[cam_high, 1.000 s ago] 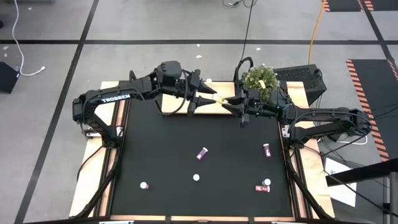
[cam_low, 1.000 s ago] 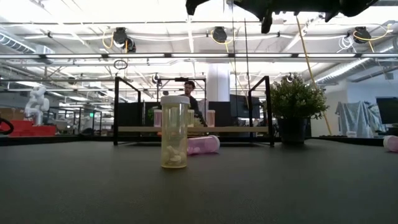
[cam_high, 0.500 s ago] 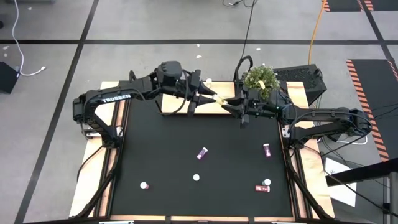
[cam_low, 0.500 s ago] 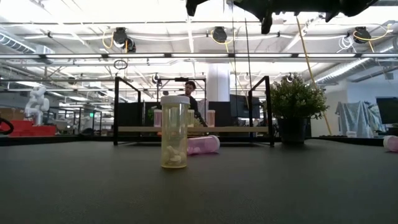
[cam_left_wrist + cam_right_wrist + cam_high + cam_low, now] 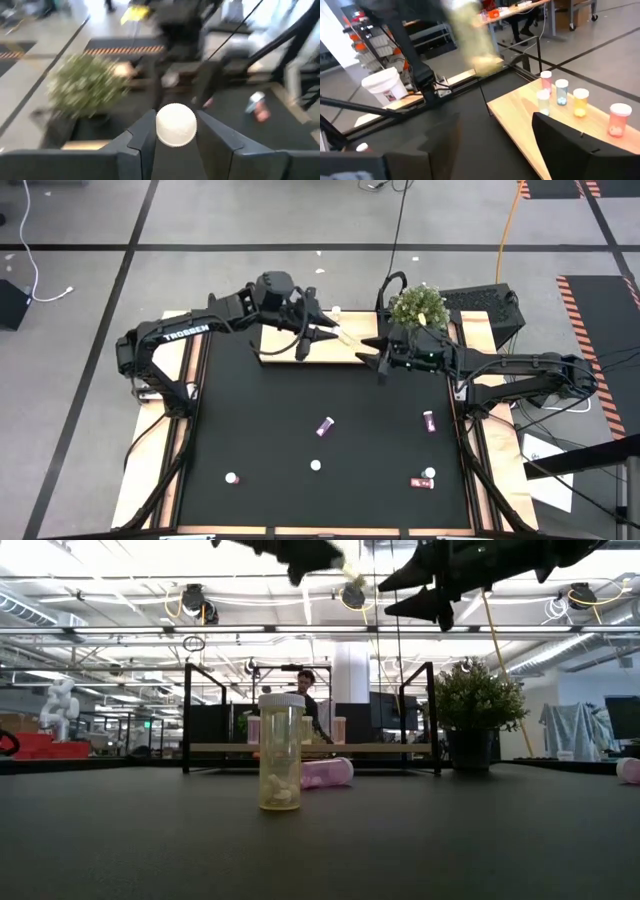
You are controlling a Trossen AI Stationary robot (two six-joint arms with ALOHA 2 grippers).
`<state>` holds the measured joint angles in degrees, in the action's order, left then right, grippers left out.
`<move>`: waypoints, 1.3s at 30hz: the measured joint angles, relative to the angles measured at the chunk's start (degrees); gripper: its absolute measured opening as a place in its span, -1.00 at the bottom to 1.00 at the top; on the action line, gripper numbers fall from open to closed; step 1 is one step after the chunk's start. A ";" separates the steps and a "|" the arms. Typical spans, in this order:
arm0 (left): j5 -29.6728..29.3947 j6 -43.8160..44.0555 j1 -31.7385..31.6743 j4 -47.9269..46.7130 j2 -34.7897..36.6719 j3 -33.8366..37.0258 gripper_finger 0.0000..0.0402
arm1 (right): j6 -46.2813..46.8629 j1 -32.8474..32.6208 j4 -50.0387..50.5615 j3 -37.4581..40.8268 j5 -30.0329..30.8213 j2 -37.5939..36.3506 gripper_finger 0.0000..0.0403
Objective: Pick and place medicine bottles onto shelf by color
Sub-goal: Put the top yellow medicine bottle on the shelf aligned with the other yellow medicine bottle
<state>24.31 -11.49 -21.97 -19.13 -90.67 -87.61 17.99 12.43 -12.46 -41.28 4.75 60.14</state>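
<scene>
Five bottles point(image 5: 561, 92) stand upright on the shelf point(image 5: 520, 117), pills inside them. The left gripper point(image 5: 176, 131), above the shelf, pinches a white-capped bottle point(image 5: 176, 125) between its fingers. The right gripper point(image 5: 372, 356), fingers parted and empty, hovers just beside it.

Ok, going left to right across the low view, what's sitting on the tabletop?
Upright yellow translucent bottle with white cap → pink bottle lying on its side → green potted plant in a dark pot → pink bottle cut off by the right edge.
</scene>
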 joint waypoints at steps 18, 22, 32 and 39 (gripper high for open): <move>-14.36 -17.78 -9.16 -10.53 -17.84 -0.02 -0.34 | 4.23 -0.59 1.32 0.00 7.53 -0.02 0.21; -14.88 -21.22 -9.67 -14.07 -20.43 0.02 -0.35 | 4.51 -0.59 1.20 0.00 8.98 -0.02 0.20; -19.20 -24.34 -10.08 -12.14 -20.76 -0.02 -0.34 | 4.46 -0.52 1.18 0.00 8.98 -0.02 0.20; -19.43 -24.40 -10.26 -13.25 -20.76 -0.02 -0.34 | 3.82 -0.52 1.18 0.00 8.98 -0.02 0.20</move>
<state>4.89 -35.89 -32.23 -32.38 -111.44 -87.64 21.81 11.90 -11.29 -41.28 13.74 60.12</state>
